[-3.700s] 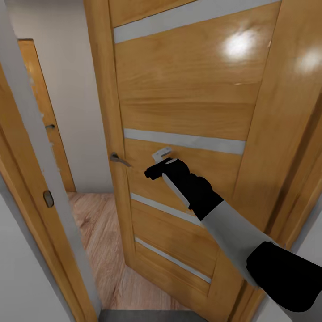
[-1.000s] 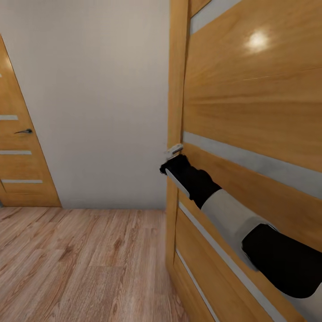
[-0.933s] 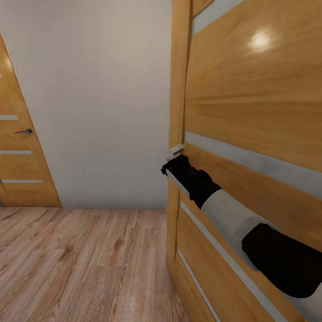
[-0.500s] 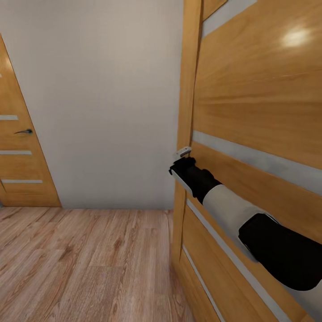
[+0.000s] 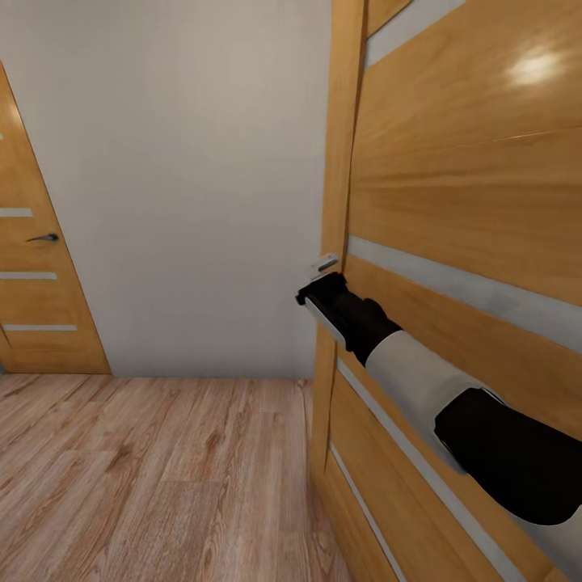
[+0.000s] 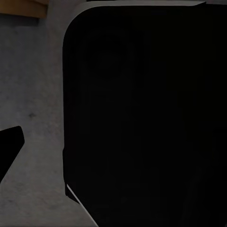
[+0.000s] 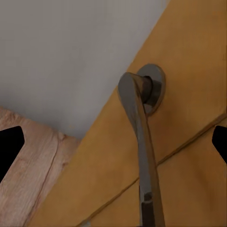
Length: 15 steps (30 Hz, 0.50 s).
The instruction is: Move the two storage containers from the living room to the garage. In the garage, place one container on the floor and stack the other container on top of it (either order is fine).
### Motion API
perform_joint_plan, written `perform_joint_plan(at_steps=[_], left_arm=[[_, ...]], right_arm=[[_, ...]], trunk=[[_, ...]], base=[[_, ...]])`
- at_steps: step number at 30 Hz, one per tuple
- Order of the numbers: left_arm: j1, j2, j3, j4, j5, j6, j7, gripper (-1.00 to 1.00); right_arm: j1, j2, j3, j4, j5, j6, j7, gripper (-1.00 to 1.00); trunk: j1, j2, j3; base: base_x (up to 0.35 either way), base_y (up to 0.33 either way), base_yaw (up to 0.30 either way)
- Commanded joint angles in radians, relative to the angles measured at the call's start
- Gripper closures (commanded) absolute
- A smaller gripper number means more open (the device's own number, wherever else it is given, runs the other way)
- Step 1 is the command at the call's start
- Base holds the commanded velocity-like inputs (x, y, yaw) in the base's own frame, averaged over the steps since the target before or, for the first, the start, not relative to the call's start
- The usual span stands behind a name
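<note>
Head view: the right gripper is sitting at the door edge, which has swung wider open than seconds ago — the way to the wood-plank floor is clearing.

Right wrist view: the door handle is lying between spread fingertips, ungripped.

Left wrist view: dark shapes over grey floor — left fingers' state unclear; containers unseen.

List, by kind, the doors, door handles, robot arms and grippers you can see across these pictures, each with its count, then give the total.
Orange-wood doors: 2 (open door, far door)
Door handles: 2 (open door's lever, far door's handle)
Robot arms: 1 (right arm)
Grippers: 2 (right gripper, left gripper)
Total: 7
</note>
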<state>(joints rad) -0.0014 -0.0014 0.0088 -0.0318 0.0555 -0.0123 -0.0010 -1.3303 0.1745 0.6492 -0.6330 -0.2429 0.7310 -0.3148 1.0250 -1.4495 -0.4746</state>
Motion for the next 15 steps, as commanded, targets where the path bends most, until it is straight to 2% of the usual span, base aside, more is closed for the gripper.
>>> perform_joint_plan(at_steps=[1, 5, 15], left_arm=[[0.000, 0.000, 0.000, 0.000, 0.006, -0.001, 0.000, -1.00], [0.000, 0.000, 0.000, 0.000, 0.006, -0.001, 0.001, -1.00], [0.000, 0.000, 0.000, 0.000, 0.006, -0.001, 0.000, -1.00]], right_arm=[[-0.001, 0.000, 0.003, -0.001, -0.013, 0.003, -0.006, -1.00], [-0.001, 0.000, 0.003, -0.006, -0.030, 0.004, 0.012, -1.00], [-0.001, 0.000, 0.004, -0.007, -0.035, 0.007, 0.052, -1.00]], trunk=[[0.000, -0.001, -0.001], [0.000, -0.001, -0.001], [0.000, -0.001, -0.001]], base=[[0.000, 0.000, 0.000], [0.000, 0.000, 0.000], [0.000, 0.000, 0.000]])
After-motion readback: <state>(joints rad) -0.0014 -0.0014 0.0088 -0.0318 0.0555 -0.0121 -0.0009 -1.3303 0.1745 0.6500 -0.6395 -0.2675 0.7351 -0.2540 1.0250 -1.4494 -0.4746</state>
